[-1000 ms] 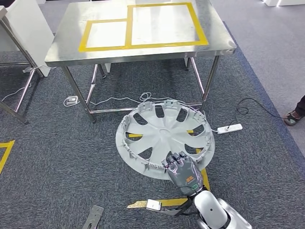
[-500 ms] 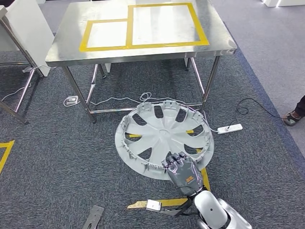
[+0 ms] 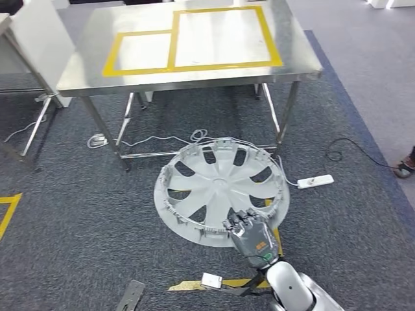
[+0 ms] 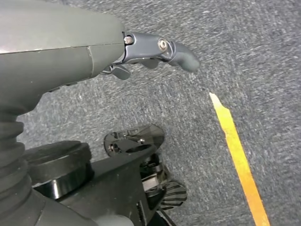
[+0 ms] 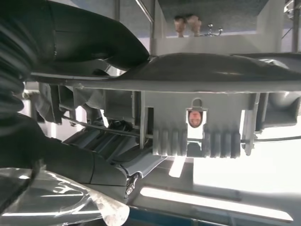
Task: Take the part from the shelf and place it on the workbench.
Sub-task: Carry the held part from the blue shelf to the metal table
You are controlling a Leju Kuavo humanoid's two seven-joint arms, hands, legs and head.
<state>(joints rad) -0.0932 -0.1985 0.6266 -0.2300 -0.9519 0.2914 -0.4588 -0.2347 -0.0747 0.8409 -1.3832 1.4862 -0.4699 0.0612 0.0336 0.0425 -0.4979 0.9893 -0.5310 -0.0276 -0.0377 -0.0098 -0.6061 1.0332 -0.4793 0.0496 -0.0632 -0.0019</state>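
While our left hand point(image 4: 106, 52) hangs low over the grey carpet point(image 3: 63, 220), it holds nothing, its dark fingers point(image 4: 177, 51) stretched out and apart from the thumb; a yellow tape line point(image 4: 239, 160) runs across the floor near it. In the head view, at the far left, we see a white panel point(image 3: 41, 45) leaning by the workbench point(image 3: 161, 78), a stainless steel table with two yellow-taped rectangles point(image 3: 190, 35) on its top. Under its legs a white cable point(image 3: 156, 139) trails across the carpet. Nearer to us, in the middle, the part, a grey wheel cover point(image 3: 220, 188) with spoke openings, is held roughly flat above the floor, well short of the workbench and lower than its top. Our right hand point(image 3: 252, 236) grips its near right rim, fingers point(image 3: 240, 223) curled over the edge and clamped on it. To the right a white power strip point(image 3: 316, 181) lies on the carpet, and a person's shoe point(image 3: 405, 168) shows at the far right edge.
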